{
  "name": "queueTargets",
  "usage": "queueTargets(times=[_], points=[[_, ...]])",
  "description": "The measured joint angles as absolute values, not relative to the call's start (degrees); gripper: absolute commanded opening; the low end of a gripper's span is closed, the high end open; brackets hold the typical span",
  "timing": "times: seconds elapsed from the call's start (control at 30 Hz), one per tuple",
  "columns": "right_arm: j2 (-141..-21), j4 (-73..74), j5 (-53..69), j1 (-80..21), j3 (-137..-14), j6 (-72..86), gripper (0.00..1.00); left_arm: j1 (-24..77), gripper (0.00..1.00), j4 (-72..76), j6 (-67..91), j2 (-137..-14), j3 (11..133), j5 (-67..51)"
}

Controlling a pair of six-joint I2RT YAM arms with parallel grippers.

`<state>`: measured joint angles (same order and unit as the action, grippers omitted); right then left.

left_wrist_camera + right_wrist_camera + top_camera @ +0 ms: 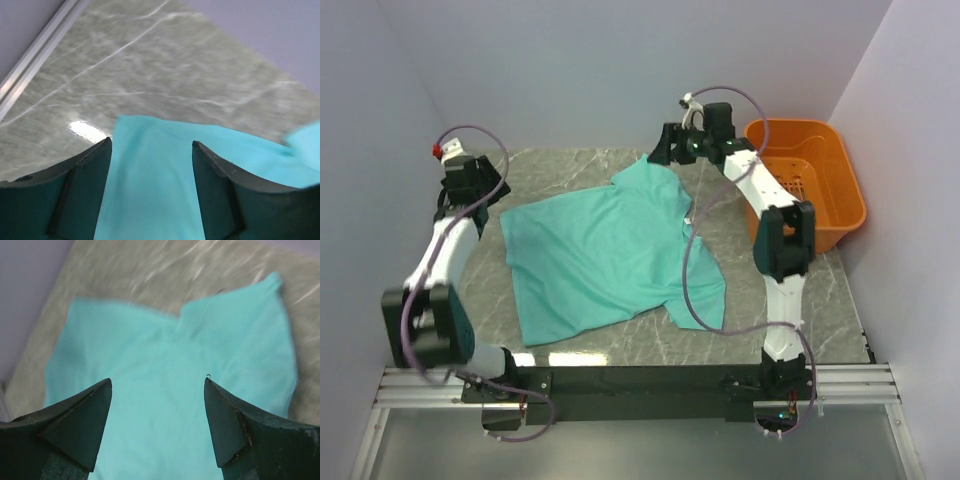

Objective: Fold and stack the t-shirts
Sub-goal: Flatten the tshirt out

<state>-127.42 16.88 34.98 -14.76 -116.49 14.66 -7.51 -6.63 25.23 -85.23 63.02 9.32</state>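
we see one teal t-shirt (610, 250) lying spread out on the grey marbled table (560, 165), roughly in the middle, between the two arms. it is flat and unfolded, turned at a slant. one corner reaches to the far right, and a short sleeve points to the near right. from above the cloth shows a few soft creases. we cannot make out a neck label.

the left gripper (151, 145) hangs over the shirt's left edge. its jaws stand apart with nothing between them. in its wrist view the teal cloth runs under the gap, and bare table shows beyond it.

the right gripper (157, 382) hangs over the shirt's far right corner. its jaws are also spread wide and hold nothing. below them its wrist view shows a broad stretch of the shirt with table around it. we cannot tell whether either gripper touches the cloth.

an orange plastic basket (820, 170) stands at the far right of the table, just beside the right arm and apart from the shirt.
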Motion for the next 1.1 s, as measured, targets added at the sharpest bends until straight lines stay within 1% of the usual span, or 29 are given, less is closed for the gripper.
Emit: queueTargets(times=[0.1, 0.13, 0.23, 0.3, 0.4, 0.43, 0.47, 0.57, 0.63, 0.73, 0.87, 1.1], points=[[-115.5, 24.7, 41.2, -15.5, -106.1, 0.5, 0.78, -6.3, 0.72, -7.5, 27.0, -73.5, 58.1, 5.4], [-111.3, 28.1, 42.0, -15.9, -103.1, -5.2, 0.77, -5.3, 0.72, -7.8, 28.2, -68.3, 55.5, 3.8], [-99.0, 35.3, 42.7, -17.2, -93.7, -19.4, 0.74, -1.8, 0.72, -11.1, 32.0, -57.7, 49.9, 0.0], [-90.7, 38.4, 42.5, -17.9, -85.3, -28.0, 0.74, 1.3, 0.73, -13.8, 35.3, -53.2, 46.9, -1.8], [-79.0, 43.7, 41.1, -17.4, -69.8, -41.9, 0.75, 7.1, 0.72, -18.5, 40.5, -48.5, 41.7, -2.9], [-75.2, 46.3, 40.3, -17.1, -63.4, -48.7, 0.75, 9.3, 0.71, -20.4, 42.4, -47.2, 39.8, -3.2], [-73.9, 47.8, 39.9, -16.9, -61.2, -51.1, 0.75, 10.8, 0.69, -22.5, 44.1, -46.5, 38.3, -3.3], [-66.5, 49.9, 38.6, -16.6, -49.6, -61.5, 0.75, 16.2, 0.70, -28.8, 50.5, -44.8, 34.5, -2.1], [-63.8, 50.9, 38.1, -16.6, -45.7, -65.1, 0.75, 20.6, 0.70, -34.9, 55.7, -43.3, 33.4, 0.2], [-63.3, 50.6, 37.9, -16.6, -44.4, -67.7, 0.73, 24.2, 0.71, -42.1, 62.4, -39.8, 33.1, 3.7], [-66.7, 48.1, 37.4, -16.6, -44.4, -68.4, 0.71, 25.2, 0.71, -50.8, 70.9, -37.3, 33.1, 9.3], [-68.8, 47.4, 35.8, -16.6, -43.7, -72.5, 0.70, 25.7, 0.71, -60.7, 77.9, -41.3, 33.7, 14.1]])
